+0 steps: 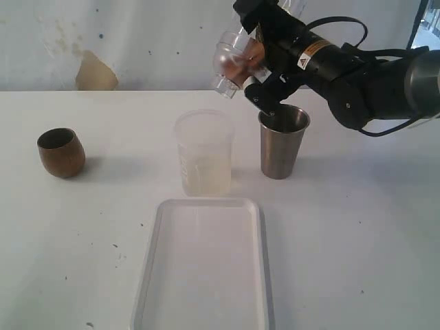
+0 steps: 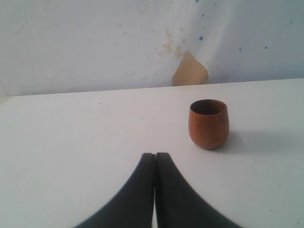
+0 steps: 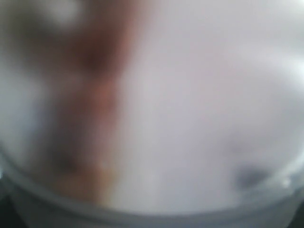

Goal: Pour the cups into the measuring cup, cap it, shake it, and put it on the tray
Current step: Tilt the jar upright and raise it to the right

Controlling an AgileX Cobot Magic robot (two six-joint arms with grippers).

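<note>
Right pincer [image 1: 254, 69] clamped on clear plastic cylindrical measuring cup [image 1: 232, 60], tilted high over white bench [image 1: 357, 227], motion-blurred: probably the shake. Brushed-steel tumbler [image 1: 282, 141] directly below; flat white tray [image 1: 206, 275] waits empty. Left pincer [image 2: 155, 156] together, idle, facing rounded brown wooden cup [image 2: 208, 123].

A white table [image 1: 62, 261] runs back to a pale, scuffed wall [image 1: 137, 34], where a tan patch [image 1: 95, 74] of bare surface sits just above the tabletop's far edge; yellowish stains [image 1: 65, 42] and small blue specks [image 2: 201, 38] mark the paint, soft even light throws faint shadows, and a bright strip [image 1: 430, 20] shows at the exterior view's upper right corner
</note>
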